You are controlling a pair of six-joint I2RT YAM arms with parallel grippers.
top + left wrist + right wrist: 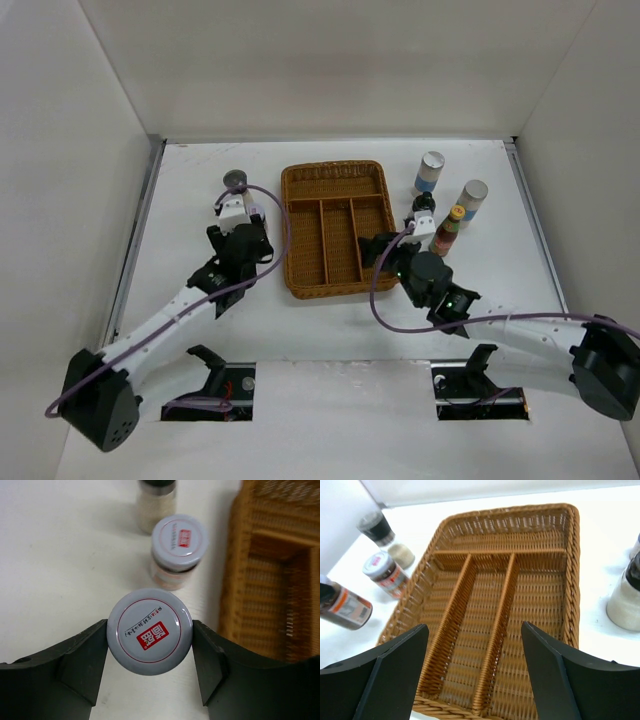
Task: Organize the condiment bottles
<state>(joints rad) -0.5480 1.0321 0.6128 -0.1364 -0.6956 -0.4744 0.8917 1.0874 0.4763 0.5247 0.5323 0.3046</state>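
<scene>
Left gripper [150, 645] pinches a pink-white-lidded jar [149, 630]; right gripper [474, 626] hangs spread wide.

The left wrist view shows only the jar's top, a white lid with a red ring and a red square mark, and a dark finger touching each side of it. The right wrist view shows the jar's body instead: dark contents, an orange and white label, and a tilt, out past that gripper's left finger. Beyond the left fingertips stand a second pink-white-lidded jar [179, 550] and then a grey-lidded jar [156, 502], with the wicker tray [572, 580] off the right finger's side. The tray's three long compartments lie between and beyond the right gripper's parted fingers. A black-capped white bottle [625, 600] stands outside its right finger. Only the top view shows the yellow-capped dark sauce bottle [449, 230].
</scene>
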